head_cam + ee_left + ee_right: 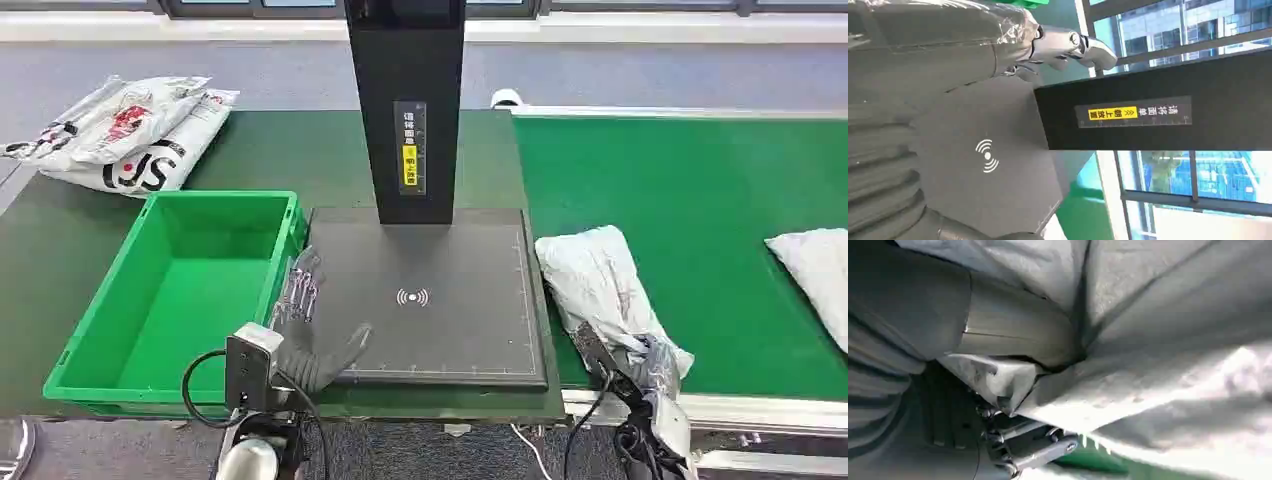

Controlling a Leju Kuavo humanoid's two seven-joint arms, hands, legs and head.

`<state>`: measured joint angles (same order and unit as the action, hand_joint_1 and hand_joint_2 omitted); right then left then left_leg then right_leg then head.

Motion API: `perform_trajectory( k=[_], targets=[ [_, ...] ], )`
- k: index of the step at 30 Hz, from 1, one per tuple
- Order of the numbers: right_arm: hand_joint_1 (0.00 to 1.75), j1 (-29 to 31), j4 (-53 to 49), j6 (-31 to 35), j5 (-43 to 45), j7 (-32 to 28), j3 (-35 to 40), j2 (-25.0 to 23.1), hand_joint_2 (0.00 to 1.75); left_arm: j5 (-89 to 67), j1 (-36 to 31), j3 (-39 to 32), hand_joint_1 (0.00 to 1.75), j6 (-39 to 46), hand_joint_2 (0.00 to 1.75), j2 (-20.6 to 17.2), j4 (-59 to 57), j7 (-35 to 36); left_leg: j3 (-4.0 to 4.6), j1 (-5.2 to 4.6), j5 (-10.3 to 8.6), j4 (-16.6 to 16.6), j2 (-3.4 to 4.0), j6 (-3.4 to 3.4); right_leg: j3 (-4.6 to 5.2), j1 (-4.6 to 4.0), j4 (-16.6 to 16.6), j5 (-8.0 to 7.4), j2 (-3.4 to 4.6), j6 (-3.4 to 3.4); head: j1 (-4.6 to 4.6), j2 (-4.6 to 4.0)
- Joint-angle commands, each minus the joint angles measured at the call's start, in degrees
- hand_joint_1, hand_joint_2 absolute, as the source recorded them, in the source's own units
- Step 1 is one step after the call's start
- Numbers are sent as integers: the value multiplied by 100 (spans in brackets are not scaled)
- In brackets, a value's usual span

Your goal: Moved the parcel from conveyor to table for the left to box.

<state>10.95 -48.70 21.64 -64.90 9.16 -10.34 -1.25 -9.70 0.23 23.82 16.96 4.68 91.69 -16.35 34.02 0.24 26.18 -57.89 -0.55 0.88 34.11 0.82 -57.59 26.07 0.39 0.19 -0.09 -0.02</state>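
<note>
— Green conveyor belt (700, 200) on one side, dark table (60, 250) on the other. Where's the parcel (598, 285)?

— On the belt's near edge, beside the black scan pad (430, 300). The right hand (640, 365) grips its near end; the right wrist view shows the thumb (1013, 332) pressed into the wrapper.

— And the left hand (310, 330)?

— Empty, fingers spread, resting at the pad's edge next to the green crate (150, 290).

— Risks?

— Held by one end only, the slack bag could sag, snag on the belt's rim, or slip free.
</note>
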Motion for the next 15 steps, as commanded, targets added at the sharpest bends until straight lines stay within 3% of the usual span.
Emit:
perform_trajectory(
  k=[1,3,6,10,15],
  targets=[
    [175,-560,-2591,825,740,-596,489,-181,175,-65,12,-284,0,0,175,68,-91,28,0,-4,5,0,15,-1,5,3,-3,3,9,-2,2,2],
    [175,-677,-3123,1102,1137,-966,593,-225,175,-71,-8,-258,0,9,175,63,-124,23,0,-4,4,0,11,-1,5,4,-4,3,6,-2,2,0],
    [175,-737,-3371,1110,1123,-965,656,-245,175,-72,-24,-245,0,5,175,66,-160,17,3,-5,4,2,10,-1,7,6,-3,5,5,-2,2,0],
    [175,-766,-3977,1664,1755,-1717,997,-251,175,-42,-109,-185,0,-18,175,58,-277,-42,-4,0,7,4,13,0,0,0,3,5,7,-1,0,0],
    [175,-777,-4215,1715,1778,-1792,1110,-266,175,-30,-136,-163,0,-24,175,57,-325,-64,6,-1,5,2,13,0,10,4,1,5,8,1,2,0]
  ],
)
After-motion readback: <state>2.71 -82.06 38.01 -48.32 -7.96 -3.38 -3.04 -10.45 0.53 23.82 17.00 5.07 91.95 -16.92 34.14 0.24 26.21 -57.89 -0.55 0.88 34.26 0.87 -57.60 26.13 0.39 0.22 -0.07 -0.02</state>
